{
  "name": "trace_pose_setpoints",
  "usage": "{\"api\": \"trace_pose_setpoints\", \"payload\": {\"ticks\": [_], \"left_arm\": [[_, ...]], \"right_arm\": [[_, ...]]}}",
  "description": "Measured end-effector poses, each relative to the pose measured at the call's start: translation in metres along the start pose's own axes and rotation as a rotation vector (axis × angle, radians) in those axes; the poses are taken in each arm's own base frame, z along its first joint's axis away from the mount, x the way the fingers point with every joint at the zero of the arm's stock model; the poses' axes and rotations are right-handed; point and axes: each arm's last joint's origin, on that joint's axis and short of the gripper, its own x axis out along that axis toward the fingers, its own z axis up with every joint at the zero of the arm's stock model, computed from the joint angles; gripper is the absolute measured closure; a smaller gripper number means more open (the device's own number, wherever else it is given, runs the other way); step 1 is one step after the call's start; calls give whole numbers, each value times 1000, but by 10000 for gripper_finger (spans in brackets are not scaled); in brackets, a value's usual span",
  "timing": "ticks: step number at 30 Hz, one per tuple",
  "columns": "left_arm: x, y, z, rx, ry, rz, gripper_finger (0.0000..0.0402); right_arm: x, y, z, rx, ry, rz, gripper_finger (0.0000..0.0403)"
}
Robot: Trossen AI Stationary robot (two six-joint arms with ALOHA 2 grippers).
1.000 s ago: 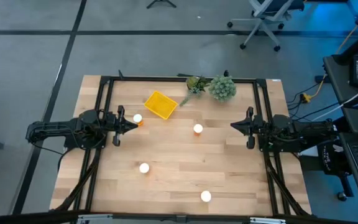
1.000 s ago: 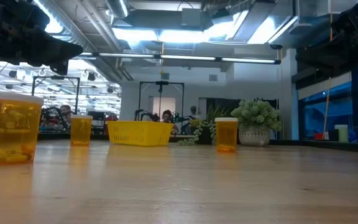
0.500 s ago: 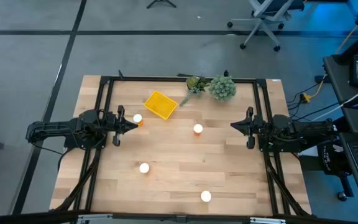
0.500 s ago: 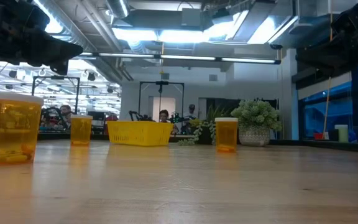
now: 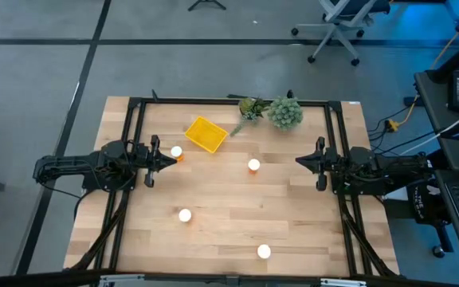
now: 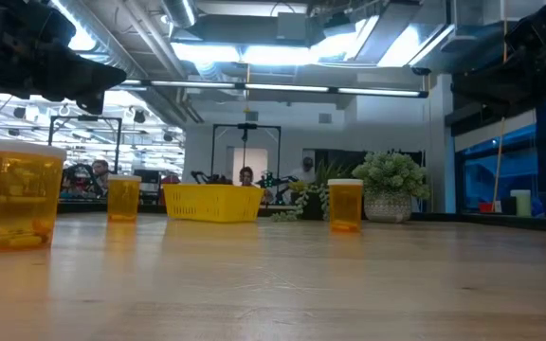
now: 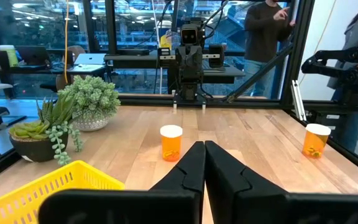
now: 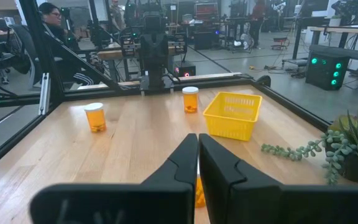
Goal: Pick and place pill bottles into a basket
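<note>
A wooden table (image 5: 229,215) is sitting under two dark robot arms, seen from overhead. Nearest the front edge, one pill bottle (image 5: 264,252) is standing alone, its white cap showing. A little farther back and to the left, a second pill bottle (image 5: 185,214) is standing, well apart from the first. At mid-table the left gripper (image 5: 168,160) is hanging by the left side with its fingers pressed together, pinching nothing; a third pill bottle (image 5: 176,151) is standing just beside its tip. Opposite, the right gripper (image 5: 301,161) is waiting at the right side, fingers likewise pressed together and empty. Between the grippers, nearer the right one, a fourth pill bottle (image 5: 253,166) is standing. Farther back, the yellow basket (image 5: 205,134) is sitting tilted, holding no bottles. Beyond it, two green plants (image 5: 273,110) are resting near the far edge.
</note>
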Motion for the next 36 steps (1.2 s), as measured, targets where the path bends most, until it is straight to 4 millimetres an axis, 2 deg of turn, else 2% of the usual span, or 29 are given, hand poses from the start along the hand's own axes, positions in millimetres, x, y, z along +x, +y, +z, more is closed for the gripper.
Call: {"api": "trace_pose_setpoints", "payload": {"ticks": [21, 30, 36], "left_arm": [[0, 0, 0, 0, 1, 14, 396], [0, 5, 0, 1, -4, 181, 396], [-1, 6, 0, 1, -8, 194, 394]], "right_arm": [[0, 0, 0, 0, -2, 0, 383], [0, 0, 0, 0, -2, -1, 383], [0, 0, 0, 0, -2, -1, 383]]}}
